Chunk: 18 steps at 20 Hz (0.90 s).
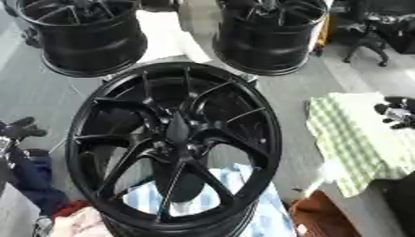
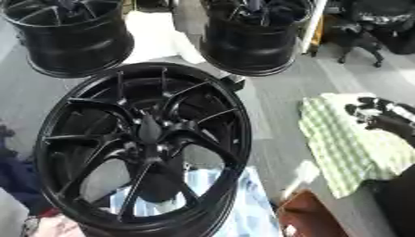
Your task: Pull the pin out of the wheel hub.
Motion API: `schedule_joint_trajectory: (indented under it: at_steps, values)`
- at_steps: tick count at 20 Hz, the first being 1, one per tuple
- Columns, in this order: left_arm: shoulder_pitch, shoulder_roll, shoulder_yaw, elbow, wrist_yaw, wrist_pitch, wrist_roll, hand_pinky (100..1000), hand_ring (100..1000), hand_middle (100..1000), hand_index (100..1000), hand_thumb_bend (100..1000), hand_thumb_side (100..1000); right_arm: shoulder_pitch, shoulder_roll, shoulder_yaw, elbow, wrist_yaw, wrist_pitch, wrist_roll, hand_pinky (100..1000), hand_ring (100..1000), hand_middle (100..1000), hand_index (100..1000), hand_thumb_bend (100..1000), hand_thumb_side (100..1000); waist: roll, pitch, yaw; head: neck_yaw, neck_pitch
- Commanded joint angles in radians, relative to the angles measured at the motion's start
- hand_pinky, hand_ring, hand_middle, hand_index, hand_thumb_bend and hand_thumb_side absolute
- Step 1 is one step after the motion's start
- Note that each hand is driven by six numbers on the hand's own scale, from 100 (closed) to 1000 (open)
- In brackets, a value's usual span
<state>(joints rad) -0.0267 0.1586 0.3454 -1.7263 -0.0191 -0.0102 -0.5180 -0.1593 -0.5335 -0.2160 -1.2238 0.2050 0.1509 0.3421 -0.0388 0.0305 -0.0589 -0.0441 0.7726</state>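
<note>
A: What are we looking at right now?

B: We are looking down at a big black wheel hub (image 1: 174, 146). It is standing tilted in the middle, with its spokes facing us.

A: Where are our hands?

B: Our right robot hand (image 2: 381, 115) is hanging over a green checked cloth (image 1: 356, 139). The wheel hub is sitting well off to the left of that robot hand, not touching it. Its fingers are looking spread open, but we cannot tell if they are pinching anything.

A: And the other one?

B: Our left robot hand (image 1: 20, 129) is peeking in at the left edge. The wheel hub is just to the right of it. We cannot tell how its fingers are sitting.

A: Are we seeing the pin?

B: The middle of the wheel hub is dark, but we can pick out a pin there.

A: What else is showing?

B: Two more black wheels (image 1: 81, 37) are standing farther away, past both robot hands. A blue striped cloth (image 1: 235, 185) is lying under the wheel hub.
</note>
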Motion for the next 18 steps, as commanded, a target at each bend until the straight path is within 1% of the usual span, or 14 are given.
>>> schedule_joint_trajectory:
  at_steps: [1, 2, 7, 8, 10, 12, 15, 18]
  values:
    - [-0.003, 0.011, -0.005, -0.013, -0.003, -0.001, -0.010, 689, 1000, 695, 915, 100, 859, 0.045, 0.037, -0.092, -0.068, 0.022, -0.003, -0.052, 796, 785, 880, 955, 291, 723, -0.001, -0.012, 0.009, -0.016, -0.003]
    - [-0.003, 0.011, -0.008, -0.012, -0.003, -0.001, -0.012, 689, 1000, 695, 915, 100, 858, 0.071, 0.056, -0.118, -0.094, 0.011, -0.016, -0.069, 788, 773, 861, 947, 259, 715, -0.001, -0.013, 0.015, -0.023, -0.003]
    - [-0.007, 0.011, -0.031, -0.008, 0.001, -0.003, -0.034, 689, 1000, 695, 914, 100, 860, 0.207, 0.144, -0.258, -0.234, -0.071, -0.100, -0.155, 772, 750, 828, 933, 202, 699, 0.000, -0.016, 0.057, -0.065, -0.003]
    - [-0.008, 0.010, -0.034, -0.007, 0.001, -0.004, -0.038, 689, 1000, 694, 914, 100, 860, 0.224, 0.158, -0.271, -0.261, -0.088, -0.117, -0.172, 770, 746, 822, 932, 191, 698, 0.001, -0.015, 0.063, -0.072, -0.003]
    - [-0.009, 0.008, -0.038, -0.005, 0.002, -0.005, -0.043, 689, 1000, 694, 914, 100, 861, 0.242, 0.186, -0.251, -0.313, -0.120, -0.149, -0.204, 765, 736, 808, 929, 175, 691, 0.003, -0.015, 0.070, -0.076, -0.003]
    - [-0.009, 0.007, -0.038, -0.004, 0.002, -0.005, -0.045, 689, 1000, 694, 913, 100, 861, 0.248, 0.204, -0.210, -0.339, -0.154, -0.183, -0.238, 764, 731, 799, 928, 162, 683, 0.004, -0.014, 0.074, -0.080, -0.003]
    - [-0.012, 0.007, -0.041, -0.002, 0.004, -0.004, -0.046, 689, 1000, 693, 913, 100, 862, 0.242, 0.222, -0.141, -0.342, -0.191, -0.231, -0.286, 760, 718, 782, 925, 146, 667, 0.005, -0.014, 0.078, -0.085, -0.003]
    - [-0.012, 0.004, -0.043, 0.001, 0.005, -0.003, -0.048, 689, 1000, 694, 912, 100, 864, 0.234, 0.238, -0.077, -0.333, -0.208, -0.270, -0.338, 758, 710, 771, 922, 138, 657, 0.006, -0.014, 0.083, -0.086, -0.003]
